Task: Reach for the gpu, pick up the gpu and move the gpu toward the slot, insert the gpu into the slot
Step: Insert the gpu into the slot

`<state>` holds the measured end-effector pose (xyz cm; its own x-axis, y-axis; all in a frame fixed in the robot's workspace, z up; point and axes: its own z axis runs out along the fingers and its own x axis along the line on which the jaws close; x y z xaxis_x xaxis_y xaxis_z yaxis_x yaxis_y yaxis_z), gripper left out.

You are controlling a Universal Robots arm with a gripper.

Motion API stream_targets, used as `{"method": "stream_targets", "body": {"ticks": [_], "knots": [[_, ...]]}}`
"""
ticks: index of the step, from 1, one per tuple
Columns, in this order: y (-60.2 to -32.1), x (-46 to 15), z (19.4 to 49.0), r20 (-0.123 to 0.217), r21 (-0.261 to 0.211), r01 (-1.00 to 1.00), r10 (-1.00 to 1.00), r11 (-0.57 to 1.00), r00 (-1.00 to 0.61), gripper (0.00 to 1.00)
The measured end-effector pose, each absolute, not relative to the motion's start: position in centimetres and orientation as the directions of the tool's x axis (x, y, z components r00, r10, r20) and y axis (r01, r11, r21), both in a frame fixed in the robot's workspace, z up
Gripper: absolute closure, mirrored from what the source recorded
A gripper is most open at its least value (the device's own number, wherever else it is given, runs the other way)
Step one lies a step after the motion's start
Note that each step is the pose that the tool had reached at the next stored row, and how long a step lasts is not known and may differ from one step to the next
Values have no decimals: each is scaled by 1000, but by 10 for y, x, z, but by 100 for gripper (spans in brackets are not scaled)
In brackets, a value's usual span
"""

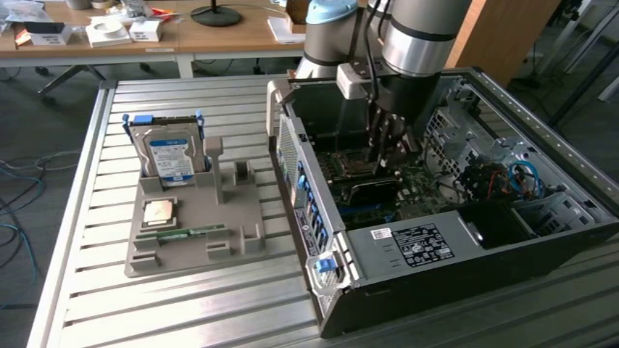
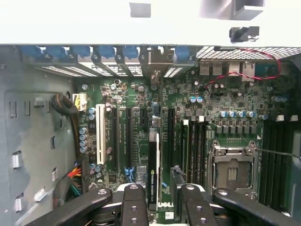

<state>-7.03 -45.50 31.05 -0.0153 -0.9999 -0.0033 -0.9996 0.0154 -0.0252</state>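
GPU (image 2: 153,172) stands on edge between the fingers (image 2: 135,207), not gripped while they stay fairly wide; it is upright and parallel to the black slots (image 2: 168,136).

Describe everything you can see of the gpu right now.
The gpu is a thin dark card seen edge-on, standing upright on the green motherboard among the long black slots. Its metal bracket end reaches toward the blue clips at the case's rear wall. The gripper straddles its near end, fingers either side. How fully it is seated cannot be told.
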Motion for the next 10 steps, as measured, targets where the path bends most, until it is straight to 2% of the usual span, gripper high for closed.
{"method": "stream_targets", "body": {"ticks": [10], "knots": [[-455, -70, 315, -3, -25, -1000, -1000, 15, -15, 66]]}}
